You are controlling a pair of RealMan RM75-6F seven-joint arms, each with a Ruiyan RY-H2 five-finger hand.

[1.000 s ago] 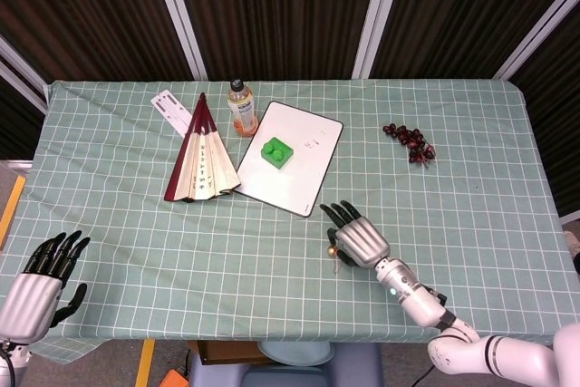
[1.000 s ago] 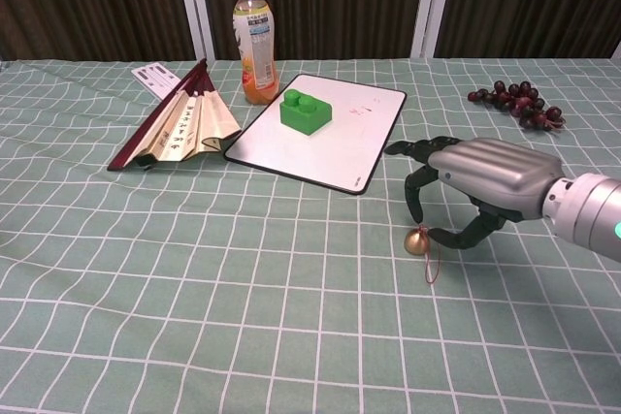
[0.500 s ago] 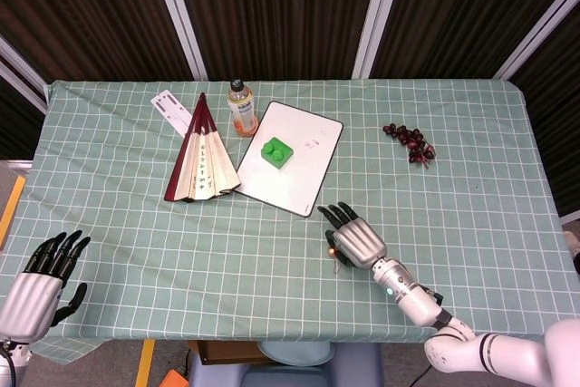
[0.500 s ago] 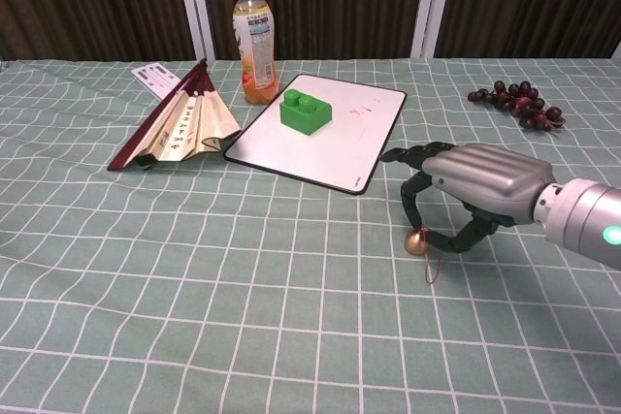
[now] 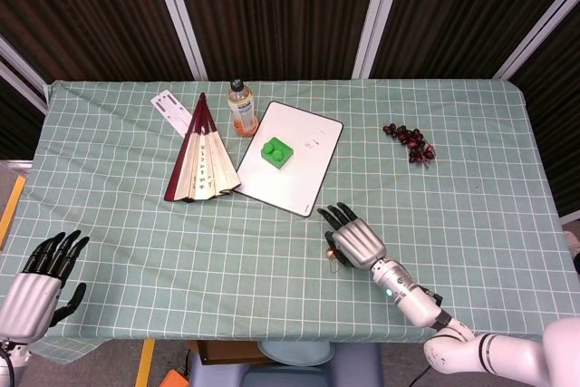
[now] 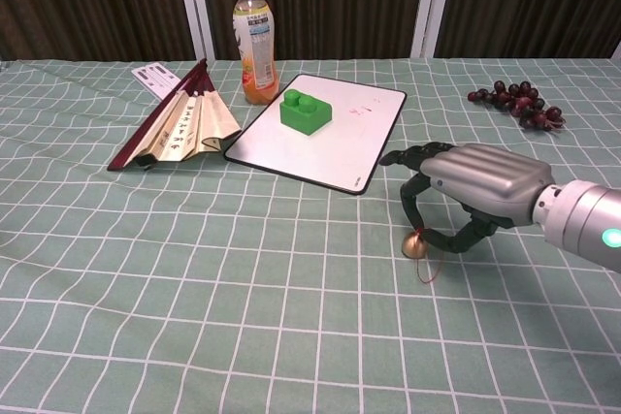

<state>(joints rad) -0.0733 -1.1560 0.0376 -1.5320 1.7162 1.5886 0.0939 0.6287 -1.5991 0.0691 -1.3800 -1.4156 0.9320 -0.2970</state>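
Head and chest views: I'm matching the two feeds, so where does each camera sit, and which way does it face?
Head view: high up, looking steeply down on the whole table; shows the left hand at the near left edge and the right hand with its forearm.
Chest view: low, at the table's near edge, looking across it toward the dark back panels; shows only the right hand.
Shared: right hand over the small bell, whiteboard, green block, bottle, fan, grapes.

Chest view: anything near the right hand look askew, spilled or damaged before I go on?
Nothing stands out. The small bell sits on the tablecloth under the right hand, its red cord trailing beside it. The bottle stands upright, and the green block rests on the whiteboard.
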